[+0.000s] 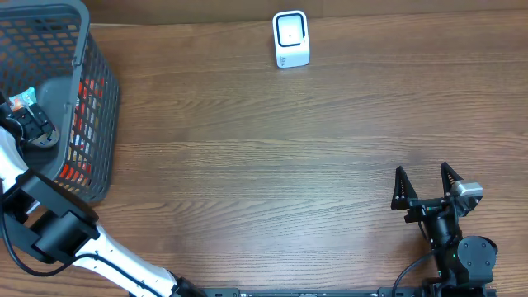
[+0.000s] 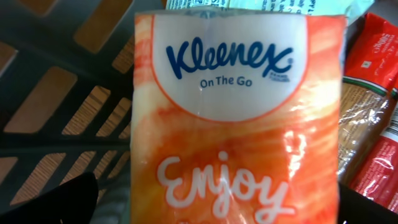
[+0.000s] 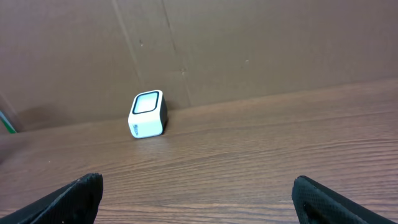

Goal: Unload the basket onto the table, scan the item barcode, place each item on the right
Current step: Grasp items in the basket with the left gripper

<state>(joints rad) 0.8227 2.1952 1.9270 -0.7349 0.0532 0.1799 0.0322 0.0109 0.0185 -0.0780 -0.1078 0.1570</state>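
An orange and white Kleenex tissue pack (image 2: 236, 118) fills the left wrist view, lying in the grey basket (image 1: 97, 74); no barcode shows on this face. My left gripper (image 2: 211, 214) hangs open over the pack, one dark finger (image 2: 65, 199) apart from its left edge. From overhead that gripper (image 1: 31, 115) reaches down inside the basket. The white scanner (image 1: 291, 39) stands at the table's far edge, also in the right wrist view (image 3: 148, 114). My right gripper (image 1: 422, 177) rests open near the front right, nothing between its fingertips (image 3: 68, 199).
Red and clear snack packets (image 2: 367, 93) lie beside the tissue pack in the basket, showing red through its wall (image 1: 82, 124). The basket's slatted wall (image 2: 62, 106) is close on the left. A brown backboard (image 3: 249, 43) rises behind the scanner.
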